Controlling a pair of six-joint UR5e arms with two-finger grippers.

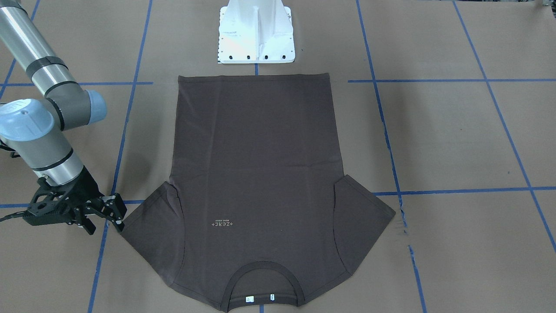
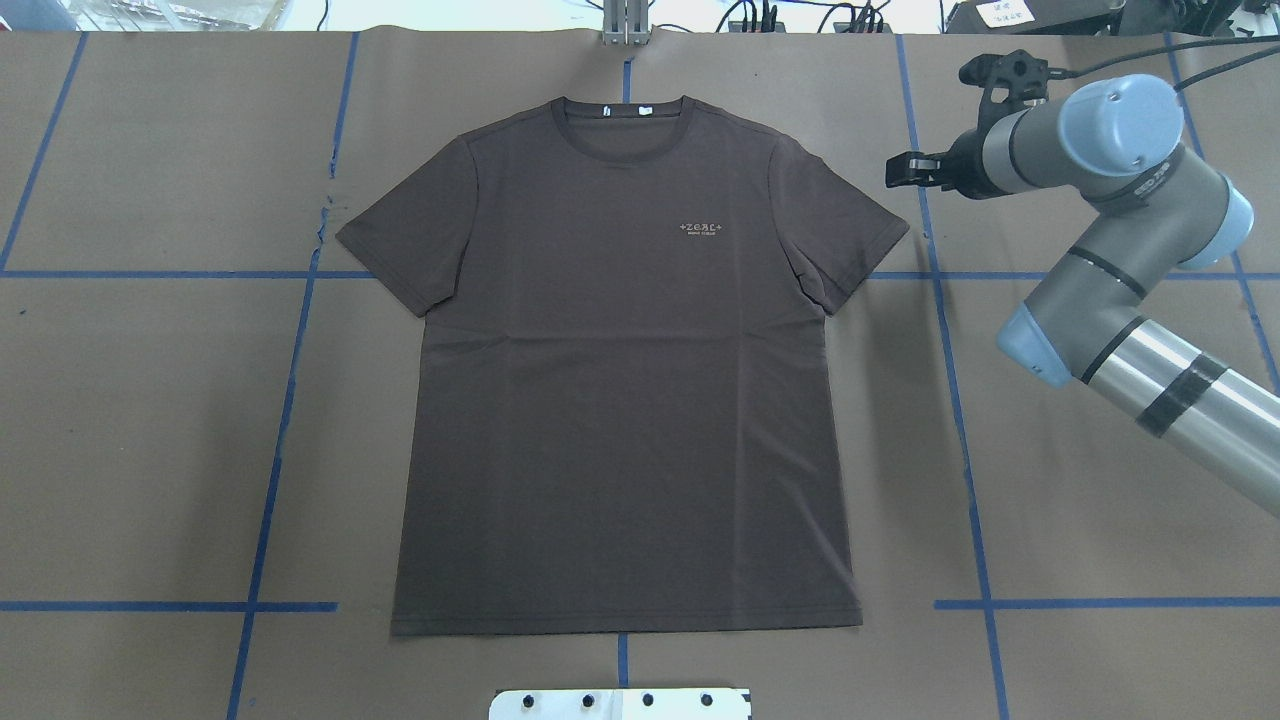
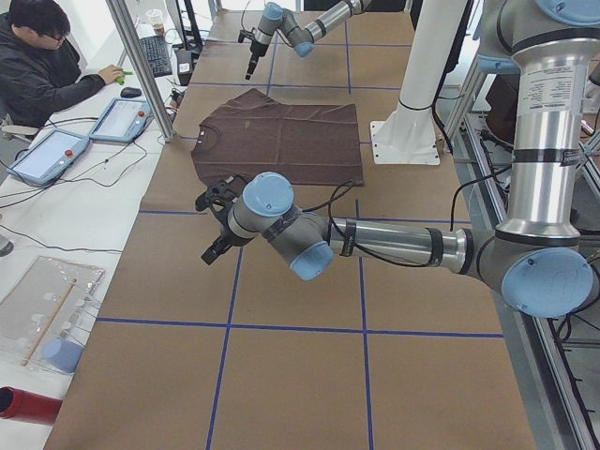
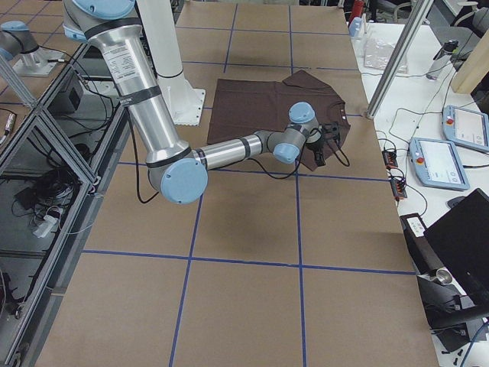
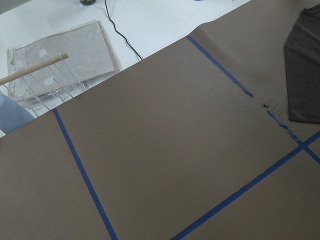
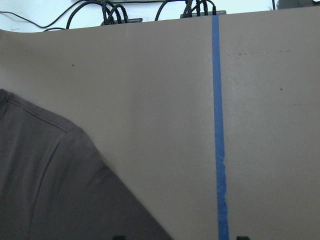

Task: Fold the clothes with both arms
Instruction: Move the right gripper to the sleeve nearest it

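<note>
Grey-brown T-shirt lies flat, chest up, centred on the bench. My right jaws gape wide just beside its sleeve; left jaws, cannot tell.

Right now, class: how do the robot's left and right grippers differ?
Distance: the right gripper sits right beside the T-shirt; the left gripper stands farther from it. State: the right gripper is open; the left gripper's cannot be told. Neither holds the T-shirt.
</note>
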